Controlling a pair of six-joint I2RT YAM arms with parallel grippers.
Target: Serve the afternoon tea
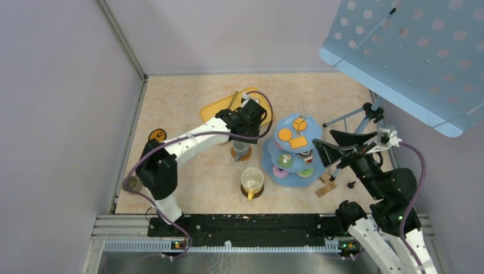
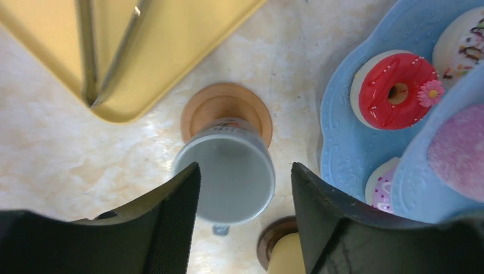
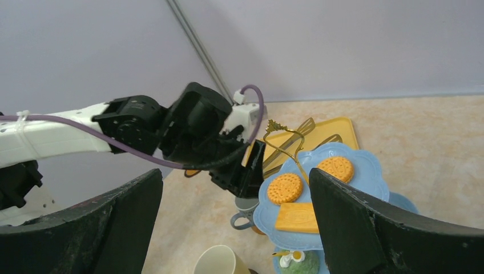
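A small grey mug [image 2: 225, 177] is straddled by the released left end effector [image 2: 244, 188].
Lower centre in the top view, a small yellow mug [image 1: 251, 180] is seen; just beyond it the grey mug is stood on a round brown coaster [image 2: 225, 108], left of the pale-blue three-tier stand [image 3: 371, 171]. The right end effector [image 3: 234, 182] is held spread wide, empty. Farthest lies a flat yellow tray [image 2: 171, 45].

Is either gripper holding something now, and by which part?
Nothing is held. The left gripper stands open over the grey mug; the right gripper is open and empty.
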